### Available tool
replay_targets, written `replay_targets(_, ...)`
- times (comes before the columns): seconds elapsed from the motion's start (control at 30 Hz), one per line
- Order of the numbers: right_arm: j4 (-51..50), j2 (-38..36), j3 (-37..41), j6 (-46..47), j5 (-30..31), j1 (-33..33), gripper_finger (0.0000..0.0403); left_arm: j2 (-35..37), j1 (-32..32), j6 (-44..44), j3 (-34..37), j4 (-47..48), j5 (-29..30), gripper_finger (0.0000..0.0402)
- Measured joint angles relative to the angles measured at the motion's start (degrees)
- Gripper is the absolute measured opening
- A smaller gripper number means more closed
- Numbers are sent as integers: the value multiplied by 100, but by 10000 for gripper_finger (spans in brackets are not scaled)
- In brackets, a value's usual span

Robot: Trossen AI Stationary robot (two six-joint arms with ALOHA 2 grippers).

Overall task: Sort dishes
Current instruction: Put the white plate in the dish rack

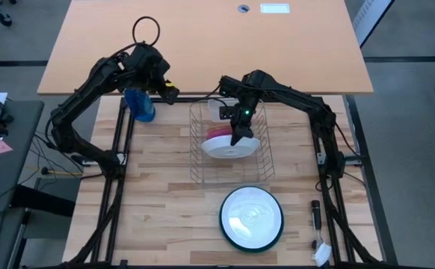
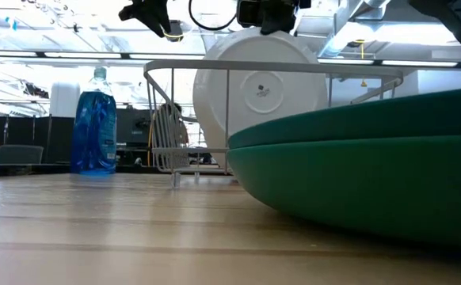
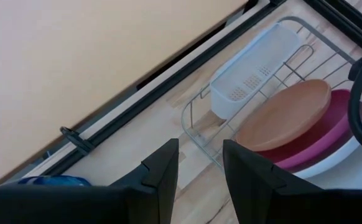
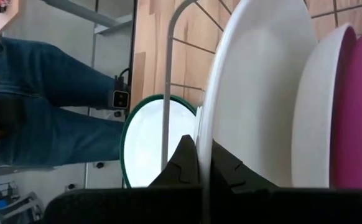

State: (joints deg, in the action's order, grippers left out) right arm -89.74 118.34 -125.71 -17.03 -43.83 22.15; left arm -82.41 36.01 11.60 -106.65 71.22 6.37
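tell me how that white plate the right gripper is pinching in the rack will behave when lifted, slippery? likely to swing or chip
The white plate looks rigid and glossy, so probably slippery. The right gripper pinches only its thin rim, so it may pivot or swing once free. It stands on edge in the wire rack beside other plates, so knocking wires or neighbours could chip it.

White plate (image 1: 229,148), pink plate (image 3: 305,146) and orange plate (image 3: 283,115) leaning in rack (stacked edgewise), green-rimmed plate (image 1: 251,217) flat on table
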Motion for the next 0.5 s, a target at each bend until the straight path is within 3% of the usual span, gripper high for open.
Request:
replay_targets(0.2, 53, -1, 0, 25, 66, -55, 9, 0, 0, 0, 0, 0, 7, 118)
replay_targets(0.5, 43, -1, 0, 459, 707, -187, 60, 0, 0, 0, 0, -2, 7, 118)
